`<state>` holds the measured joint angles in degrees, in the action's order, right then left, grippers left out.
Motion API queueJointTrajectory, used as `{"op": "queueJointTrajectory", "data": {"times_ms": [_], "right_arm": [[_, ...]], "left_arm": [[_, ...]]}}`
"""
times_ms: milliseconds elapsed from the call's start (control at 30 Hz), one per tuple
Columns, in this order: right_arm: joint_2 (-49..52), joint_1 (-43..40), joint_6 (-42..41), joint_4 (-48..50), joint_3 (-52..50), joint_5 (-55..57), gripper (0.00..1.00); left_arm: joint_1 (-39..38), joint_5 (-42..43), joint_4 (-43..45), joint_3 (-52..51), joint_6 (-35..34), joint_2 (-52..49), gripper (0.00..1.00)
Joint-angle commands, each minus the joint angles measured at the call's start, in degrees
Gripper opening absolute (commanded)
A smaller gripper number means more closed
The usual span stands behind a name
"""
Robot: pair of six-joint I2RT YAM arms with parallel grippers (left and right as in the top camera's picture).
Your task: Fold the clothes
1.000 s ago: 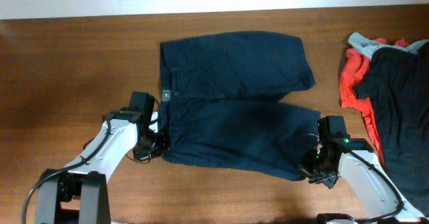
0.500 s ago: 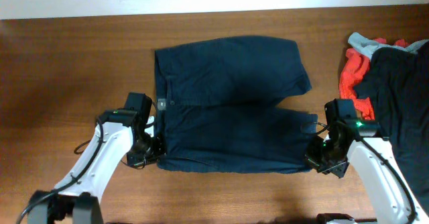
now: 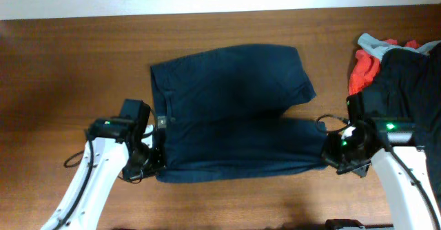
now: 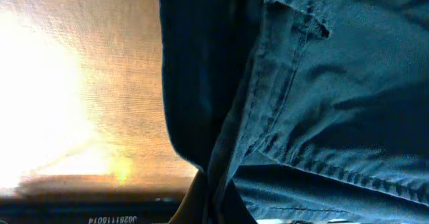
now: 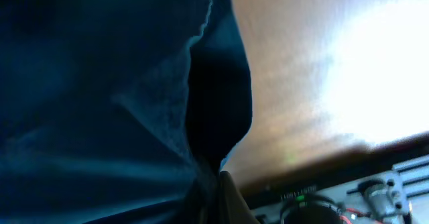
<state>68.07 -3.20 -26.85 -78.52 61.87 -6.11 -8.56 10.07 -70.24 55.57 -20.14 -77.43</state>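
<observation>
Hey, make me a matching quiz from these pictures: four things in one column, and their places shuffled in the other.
1. navy shorts
2. clothes pile
3. left gripper
4. right gripper

A. at the shorts' leg-hem corner
B. spread across the middle of the table
C. at the shorts' waistband corner
D. at the table edge on the right arm's side

Pairs: 1-B, 2-D, 3-C, 4-A

— Where does the overhead camera look from?
— Straight down on my brown wooden table (image 3: 69, 65), far enough back to frame the whole pair of dark navy-blue fabric shorts (image 3: 234, 113).
— And the wrist cameras?
— Both sit almost against the cloth. My left one sees stitched seams, tabletop to its left; my right one sees a hem edge, tabletop to its right. All three views share shorts and table.
</observation>
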Motion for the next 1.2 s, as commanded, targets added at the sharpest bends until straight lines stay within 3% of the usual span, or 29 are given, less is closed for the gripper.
{"op": "queueJointTrajectory", "data": {"times_ms": [0, 200, 567, 800, 1167], "right_arm": [[-0.6, 0.1, 3.3, -0.2, 7.3, 2.3, 0.04], [7.0, 0.2, 7.7, 1.1, 17.5, 4.0, 0.04], [22.3, 0.2, 10.4, 5.8, 31.7, 4.0, 0.04], [24.2, 0.2, 11.2, 9.4, 38.5, 4.0, 0.04], [25.1, 3.3, 11.5, 21.2, 38.5, 5.9, 0.04]], "left_arm": [[0.5, -2.4, -1.0, 7.4, 0.9, 1.9, 0.01], [0.5, -5.6, 5.0, 17.1, 0.9, 1.4, 0.0], [0.5, -6.1, 21.2, 17.5, 0.2, -5.9, 0.0], [0.5, -7.1, 26.4, 20.9, 0.0, -9.5, 0.0], [0.5, -11.1, 35.9, 22.9, 0.0, -10.6, 0.01]]}}
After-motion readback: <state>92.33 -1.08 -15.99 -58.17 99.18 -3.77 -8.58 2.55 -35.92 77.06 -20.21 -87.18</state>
